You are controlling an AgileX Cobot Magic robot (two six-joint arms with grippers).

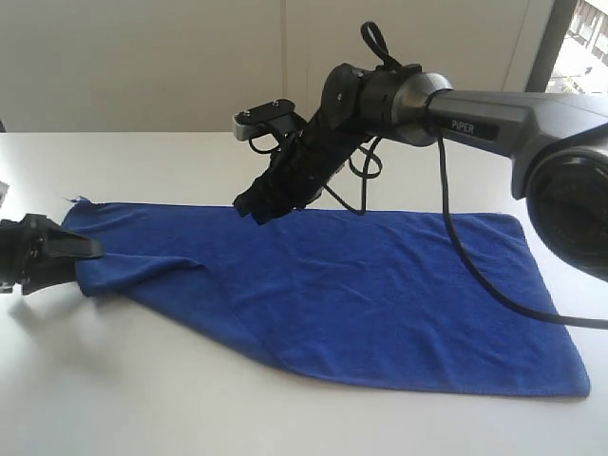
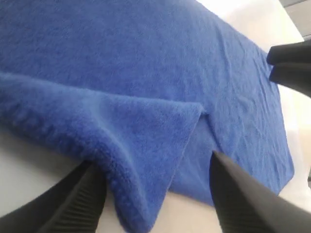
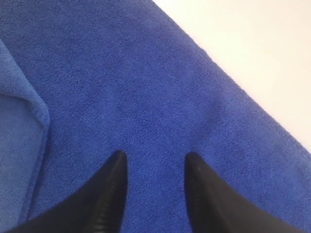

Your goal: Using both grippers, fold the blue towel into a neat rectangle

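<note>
Blue towel [image 1: 380, 285] on white table [image 1: 142, 399]; left jaws spread astride its fold, right jaws parted above.

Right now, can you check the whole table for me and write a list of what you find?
Surface: white table.
Job's things: towel spread out, its left corner folded over.
Clutter: nothing seen.
Grippers: left fingers open, folded towel edge between them; right fingers open over the towel, holding nothing.
Cables: black cable hangs from the right arm over the towel's right end.
Surroundings: pale wall; window at far right.
</note>
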